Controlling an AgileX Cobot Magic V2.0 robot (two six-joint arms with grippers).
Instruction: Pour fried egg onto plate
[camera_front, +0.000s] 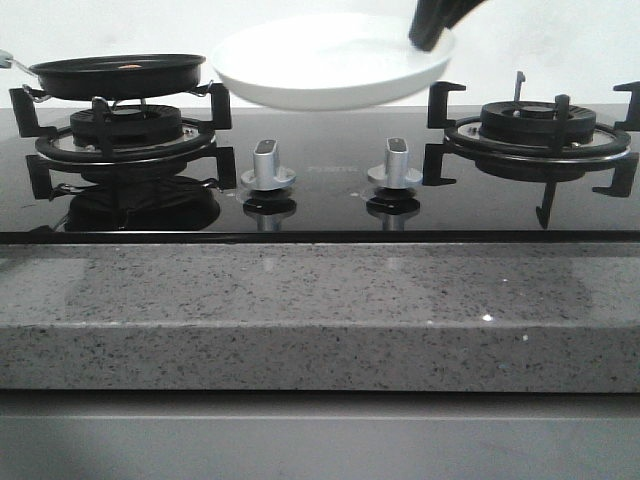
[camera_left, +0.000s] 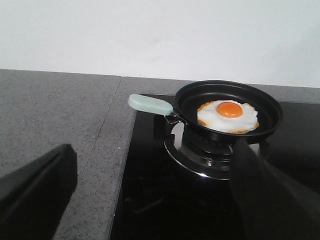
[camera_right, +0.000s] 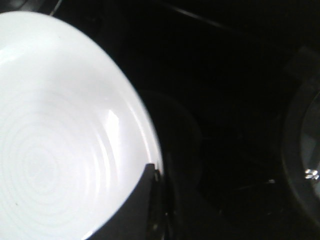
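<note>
The right gripper, entering at the upper right of the front view, is clenching the rim of the plate and holding it tilted in the air at the upper centre of the frame, above and behind the 2 control knobs. In the right wrist view a dark finger at the lower centre is overlapping the plate's edge. The left gripper is hanging released, its 2 dark fingers spread at the lower left and lower right of the left wrist view, well apart from the pan's pale mint handle.

Progress: the plate appears lifted and brought near the pan, but the pan is sitting ungrasped on the left burner at the upper left of the front view. The fried egg is lying flat in the pan, right of centre in the left wrist view. Grasping the handle, lifting, and tipping are judged to remain.

Materials: the plate is glossy white with faint concentric rings; the pan is round, shallow, matte black; the egg is cream-white with browned, frilled edges and an orange yolk. The hob is reflective black glass, and the counter is speckled grey stone.
</note>
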